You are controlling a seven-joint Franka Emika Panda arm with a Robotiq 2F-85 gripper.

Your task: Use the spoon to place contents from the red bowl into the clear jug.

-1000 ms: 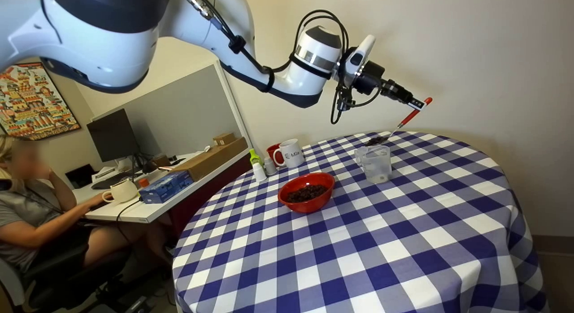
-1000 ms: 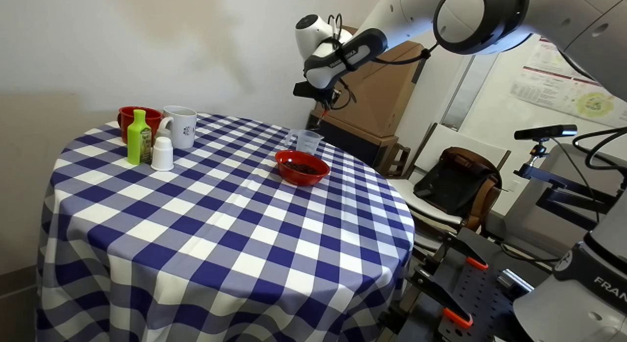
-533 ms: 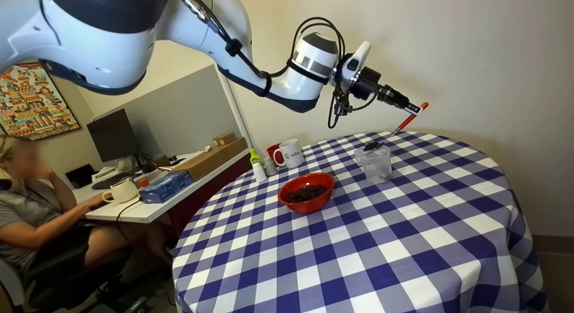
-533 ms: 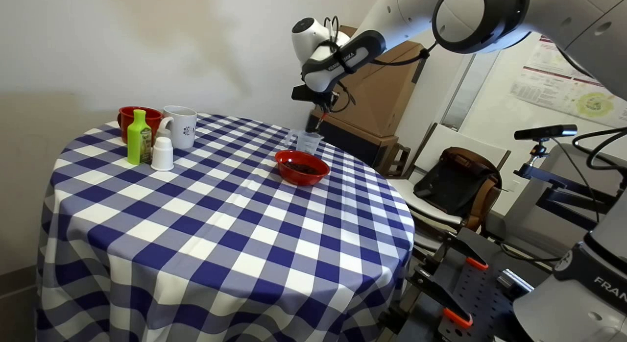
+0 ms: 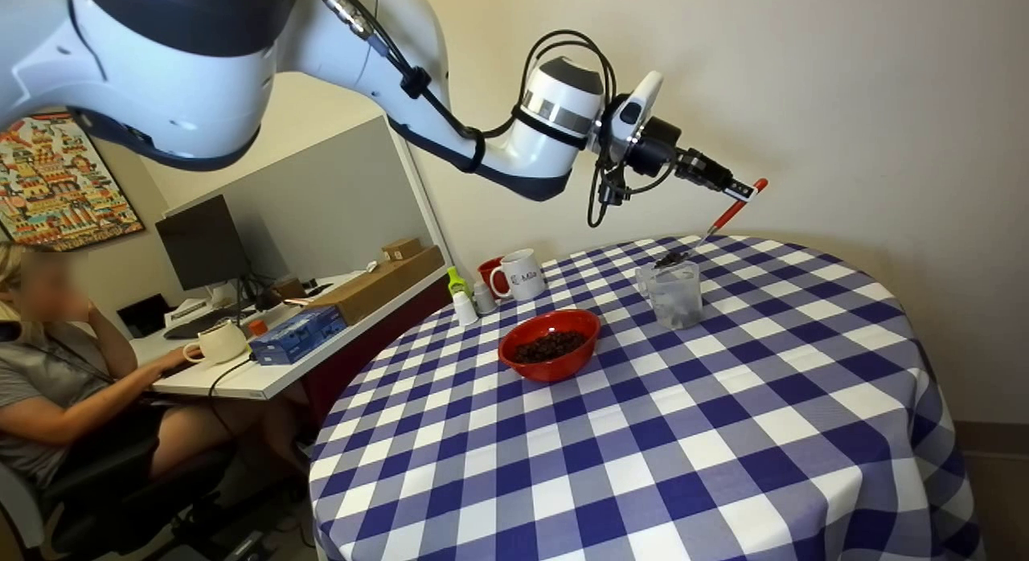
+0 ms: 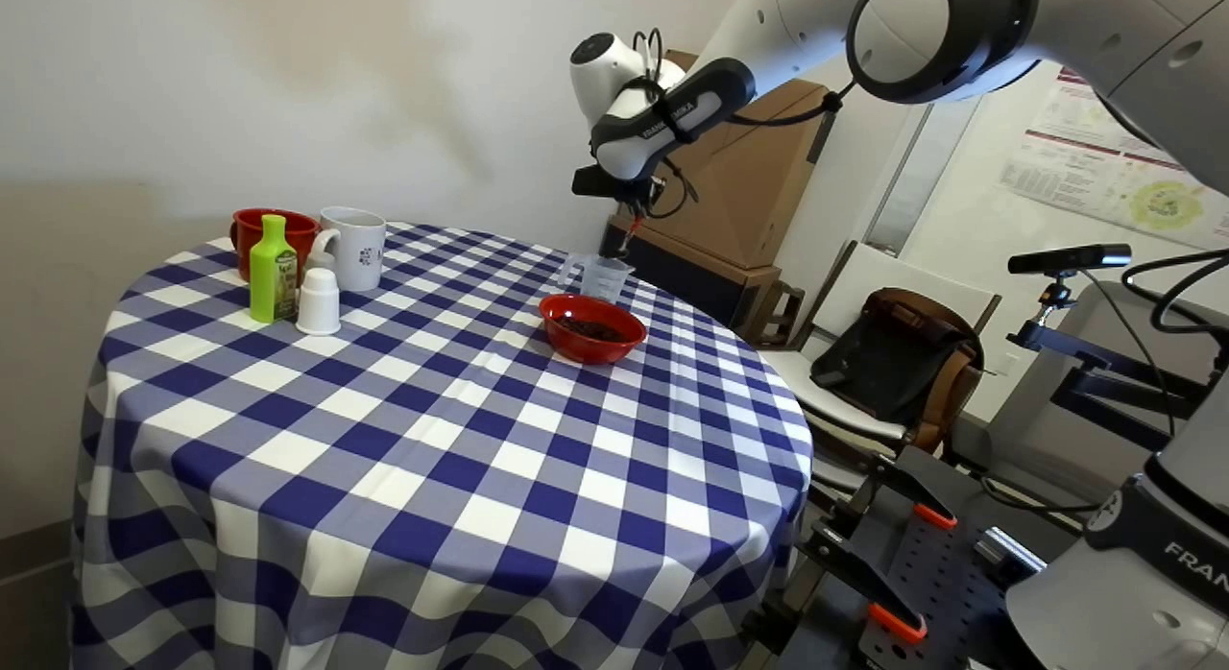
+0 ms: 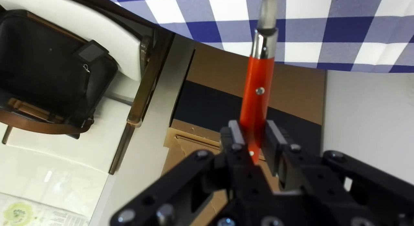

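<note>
The red bowl (image 5: 551, 370) stands on the table with dark bits in it; it also shows in an exterior view (image 6: 593, 349). The clear jug (image 5: 677, 297) stands beyond it and shows in an exterior view (image 6: 604, 280). My gripper (image 5: 749, 191) is above and beyond the jug, shut on the orange-red handle of the spoon (image 5: 728, 215). The spoon slants down, and its scoop with dark bits is at the jug's mouth. Grey patches show through the jug's wall; I cannot tell if they are contents. In the wrist view my gripper (image 7: 254, 133) clasps the spoon handle (image 7: 257, 86); the scoop is out of frame.
A white mug (image 5: 522, 276), a red mug (image 6: 248, 230), a green bottle (image 6: 274, 272) and a white cylindrical container (image 6: 319, 303) stand together on the checkered table (image 5: 643, 448). A wall is behind the table. Cardboard boxes (image 6: 739, 171) and a chair (image 6: 845, 387) stand past its edge.
My gripper and the spoon have hardly moved in an exterior view, keeping the scoop at the jug's mouth. The jug's inside looks darker than before. Bowl and jug have not moved.
</note>
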